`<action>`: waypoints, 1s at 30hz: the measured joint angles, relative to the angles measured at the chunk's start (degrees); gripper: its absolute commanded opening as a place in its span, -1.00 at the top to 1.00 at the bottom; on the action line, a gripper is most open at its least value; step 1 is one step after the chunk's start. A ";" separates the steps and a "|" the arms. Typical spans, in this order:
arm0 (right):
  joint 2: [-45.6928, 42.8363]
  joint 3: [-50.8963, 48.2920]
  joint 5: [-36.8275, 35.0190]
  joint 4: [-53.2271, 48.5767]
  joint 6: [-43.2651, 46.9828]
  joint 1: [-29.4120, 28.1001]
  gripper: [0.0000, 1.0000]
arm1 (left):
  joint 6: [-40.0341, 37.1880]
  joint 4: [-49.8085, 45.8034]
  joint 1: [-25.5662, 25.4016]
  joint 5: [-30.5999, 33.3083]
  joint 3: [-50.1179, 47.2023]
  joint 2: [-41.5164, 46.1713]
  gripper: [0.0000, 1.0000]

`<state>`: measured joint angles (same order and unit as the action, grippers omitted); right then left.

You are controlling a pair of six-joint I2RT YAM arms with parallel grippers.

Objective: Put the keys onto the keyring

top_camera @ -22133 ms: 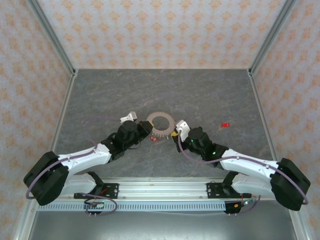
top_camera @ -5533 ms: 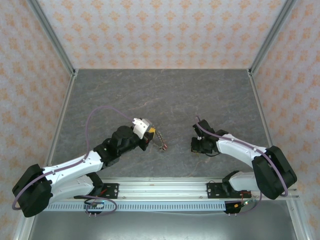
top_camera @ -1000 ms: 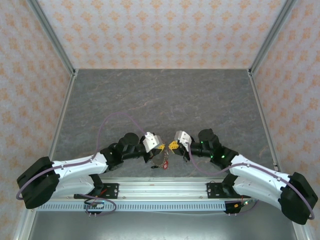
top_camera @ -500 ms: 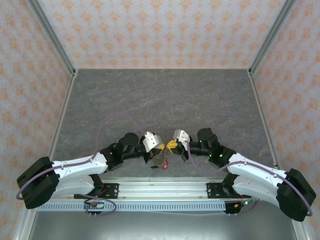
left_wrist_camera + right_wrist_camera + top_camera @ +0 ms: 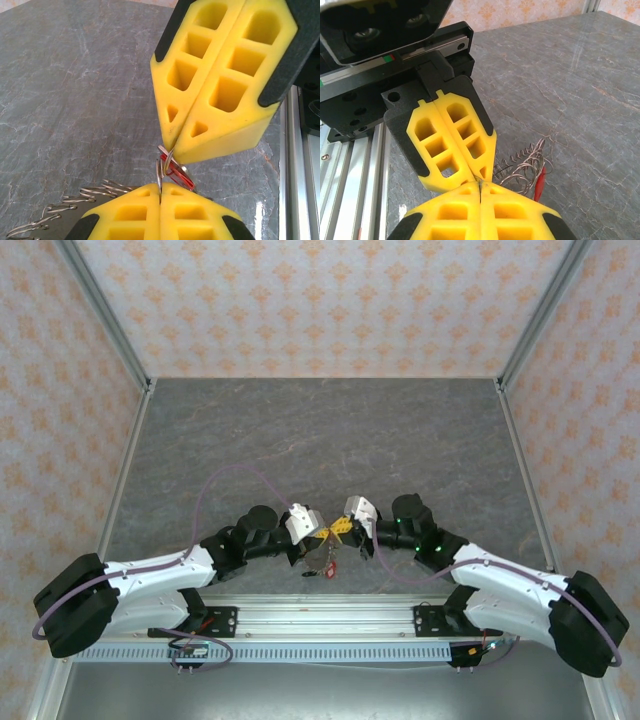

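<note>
Keyring (image 5: 522,167): light, springy wire loops, snag-prone; front-centre, rim pinched in left gripper (image 5: 160,195). Red key (image 5: 176,172): tiny, likely slippery; right gripper (image 5: 174,145) clamped on its small loop, tip-to-tip w/ left. Grip by loop, not head.

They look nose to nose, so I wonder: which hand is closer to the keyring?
Left. The left hand grips the keyring, its loops right beside it; the right hand, pinching a red key, meets it tip to tip.

worktop (image 5: 320,430): grey, marble-veined | walls (image 5: 320,300): pale paper with orange motif, three sides | corner posts (image 5: 105,315): bare metal | rail (image 5: 320,615): aluminium, along the worktop's near edge
</note>
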<state>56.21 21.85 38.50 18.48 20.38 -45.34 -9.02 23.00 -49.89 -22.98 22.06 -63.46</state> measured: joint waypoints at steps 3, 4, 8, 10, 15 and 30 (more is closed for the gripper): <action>0.61 0.44 -0.15 -0.04 -0.02 -0.11 1.00 | 0.00 0.00 0.00 0.37 0.00 0.00 1.00; 0.76 0.59 -0.22 -0.02 0.00 -0.26 1.00 | 0.00 0.00 0.00 0.55 0.02 0.00 1.00; 1.16 0.98 -1.51 -0.02 0.04 -1.36 1.00 | -0.02 0.00 -0.02 0.55 0.04 -0.04 1.00; 1.73 1.46 -1.70 -0.13 0.04 -1.57 1.00 | 0.00 0.00 0.00 0.52 0.07 -0.04 1.00; 2.01 2.32 -4.13 -1.07 0.00 -1.84 1.00 | 0.15 0.37 0.00 0.87 0.02 0.17 1.00; 3.26 4.04 -10.93 -4.79 -3.96 -2.27 1.00 | -0.50 -0.61 0.11 1.42 -1.05 4.11 1.00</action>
<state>59.46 25.89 27.57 13.69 16.43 -47.62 -9.52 22.39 -49.78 -21.56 21.02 -59.35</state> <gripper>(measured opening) 0.040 0.042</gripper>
